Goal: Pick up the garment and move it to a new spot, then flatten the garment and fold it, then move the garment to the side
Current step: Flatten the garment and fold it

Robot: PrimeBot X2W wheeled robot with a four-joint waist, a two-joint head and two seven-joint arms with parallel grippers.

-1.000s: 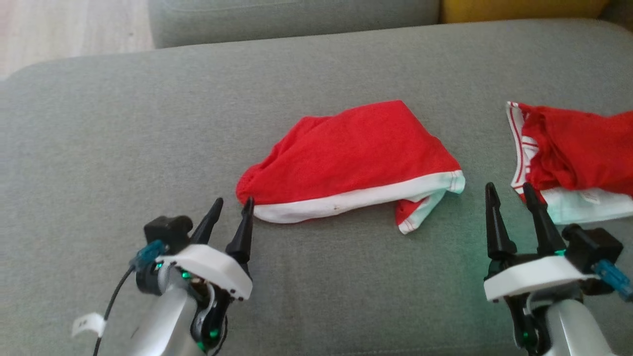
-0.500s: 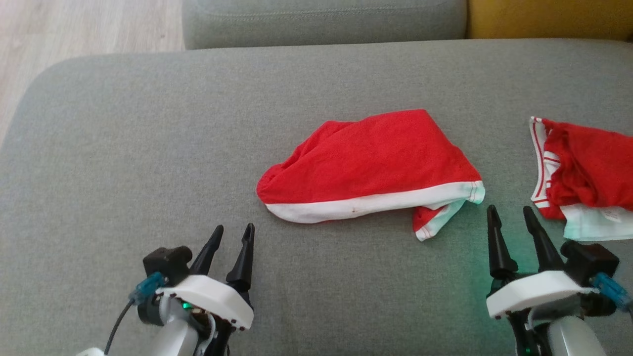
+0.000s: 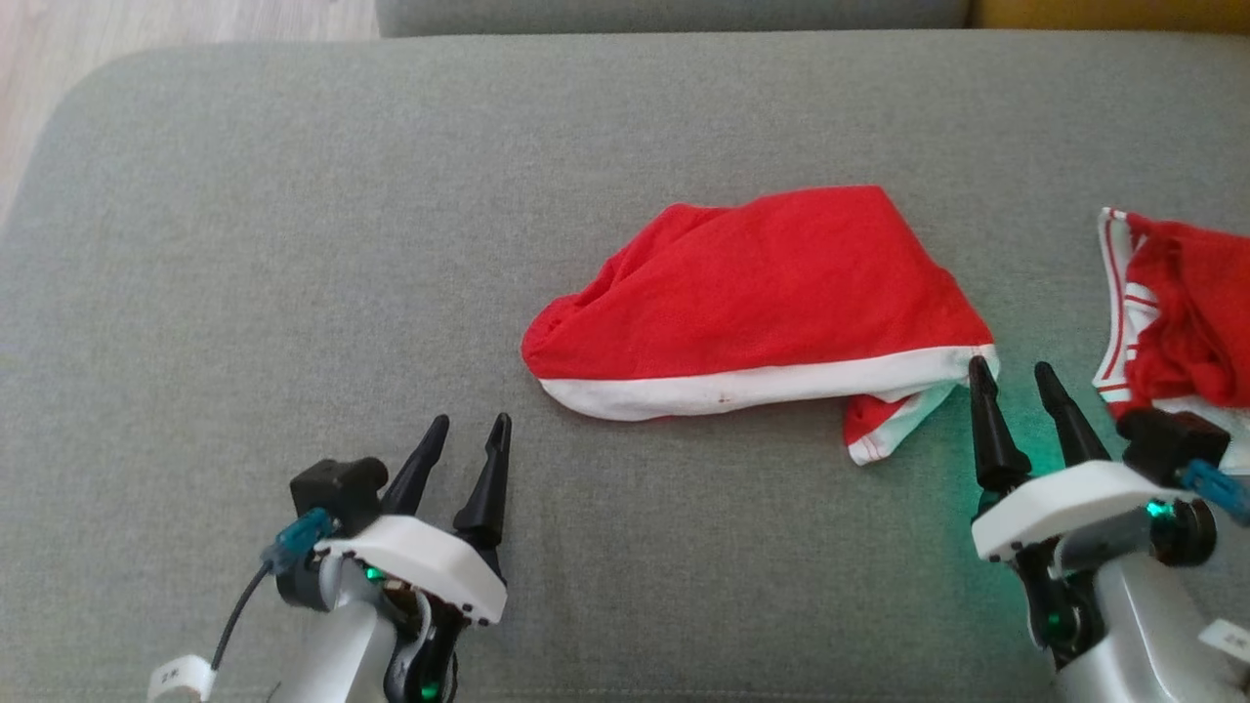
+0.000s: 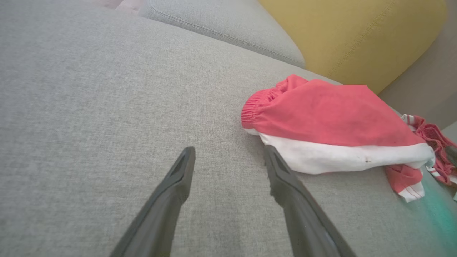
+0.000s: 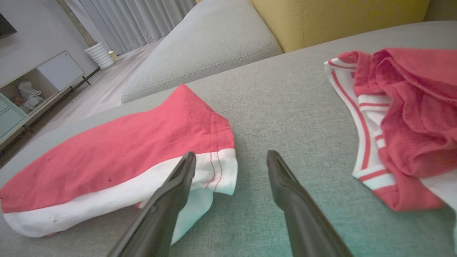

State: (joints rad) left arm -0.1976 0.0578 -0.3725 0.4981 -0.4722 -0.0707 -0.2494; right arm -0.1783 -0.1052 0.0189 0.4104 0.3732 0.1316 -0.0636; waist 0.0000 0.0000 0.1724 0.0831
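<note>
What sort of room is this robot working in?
Probably a home living room: it works over a grey sofa with a yellow cushion, with curtains and a low cabinet beyond.

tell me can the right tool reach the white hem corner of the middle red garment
Probably yes: the right tool is open, one fingertip at the white hem corner of the red garment, with nothing lying between them.

A yellow cushion (image 4: pixel 350 35) sits behind the grey sofa seat (image 3: pixel 293 244).
</note>
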